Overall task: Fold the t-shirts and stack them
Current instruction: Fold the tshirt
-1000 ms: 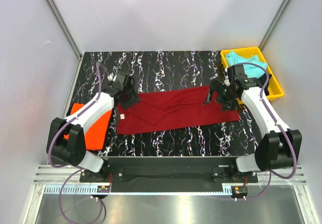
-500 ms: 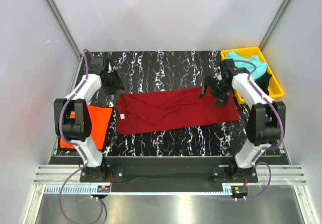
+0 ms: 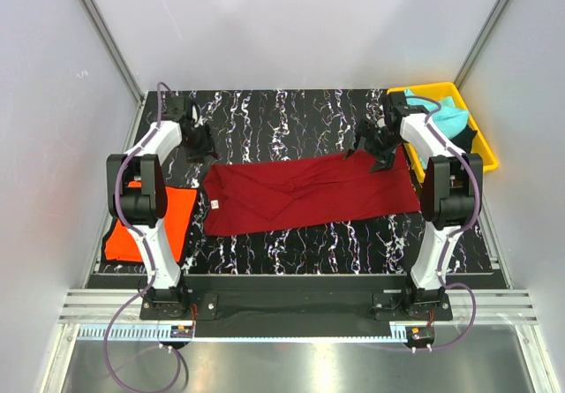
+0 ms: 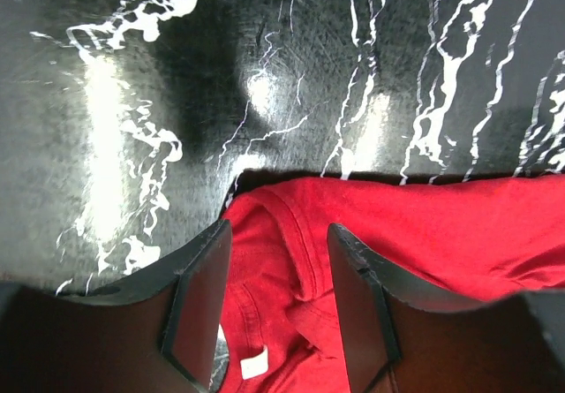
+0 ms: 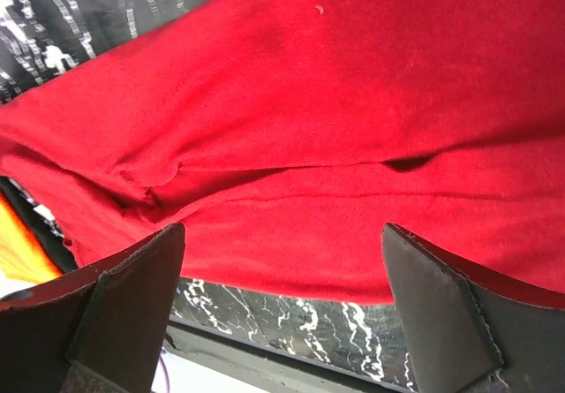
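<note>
A large dark red t-shirt [image 3: 309, 192] lies spread flat across the middle of the table, its small white neck label [image 3: 213, 204] at the left end. A bright orange t-shirt [image 3: 152, 223] lies flat at the left edge. A turquoise t-shirt [image 3: 448, 115] and a black one [image 3: 469, 137] lie in the tray. My left gripper [image 3: 201, 146] is open and empty just beyond the red shirt's far left corner; in the left wrist view [image 4: 278, 296] the collar [image 4: 300, 243] and label [image 4: 253, 362] lie between its fingers. My right gripper [image 3: 371, 152] is wide open and empty over the far right corner [image 5: 309, 128].
The yellow plastic tray [image 3: 488, 153] stands at the back right corner. The black marbled table [image 3: 291, 119] shows bare behind and in front of the red shirt. Grey walls close in on the left, back and right. An edge of the orange shirt [image 5: 18, 234] shows in the right wrist view.
Both arms swung back: the left gripper moved off the red shirt's left end toward the far left, the right slightly left, away from the tray side. The red shirt lies unchanged.
</note>
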You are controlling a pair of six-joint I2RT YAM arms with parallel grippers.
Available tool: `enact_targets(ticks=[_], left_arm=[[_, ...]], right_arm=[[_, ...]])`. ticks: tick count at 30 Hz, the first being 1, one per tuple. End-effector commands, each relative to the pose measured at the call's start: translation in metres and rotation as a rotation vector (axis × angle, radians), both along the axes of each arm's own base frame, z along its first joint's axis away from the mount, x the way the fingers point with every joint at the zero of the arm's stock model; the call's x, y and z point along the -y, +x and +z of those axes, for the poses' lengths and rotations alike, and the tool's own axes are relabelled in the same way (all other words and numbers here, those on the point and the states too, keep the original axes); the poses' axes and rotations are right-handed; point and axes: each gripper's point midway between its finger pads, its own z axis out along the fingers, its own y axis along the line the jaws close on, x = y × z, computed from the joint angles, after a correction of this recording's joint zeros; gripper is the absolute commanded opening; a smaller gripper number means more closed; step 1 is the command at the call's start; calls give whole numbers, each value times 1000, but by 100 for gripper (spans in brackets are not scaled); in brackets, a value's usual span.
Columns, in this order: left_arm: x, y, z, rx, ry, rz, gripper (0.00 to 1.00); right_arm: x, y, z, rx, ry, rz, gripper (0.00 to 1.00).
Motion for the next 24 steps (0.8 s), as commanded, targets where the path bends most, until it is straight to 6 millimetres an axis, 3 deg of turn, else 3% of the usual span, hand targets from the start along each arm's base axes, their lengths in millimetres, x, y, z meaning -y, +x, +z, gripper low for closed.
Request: enact_targets(ticks=[1, 15, 20, 22, 24], left_arm=[[3, 11, 8, 42, -11, -56, 52], [1, 5, -20, -24, -3, -68, 49], [1, 4, -26, -46, -5, -57, 31], [1, 3, -29, -56, -6, -55, 27], [2, 3, -29, -58, -10, -46, 16]], right_arm=[[-4, 11, 3, 10, 27, 6, 100], [-7, 24, -15, -20, 35, 12, 100], [1, 26, -30, -49, -12, -26, 100], [9, 29, -35, -52, -55, -58, 97], [15, 34, -37, -46, -93, -79, 88]])
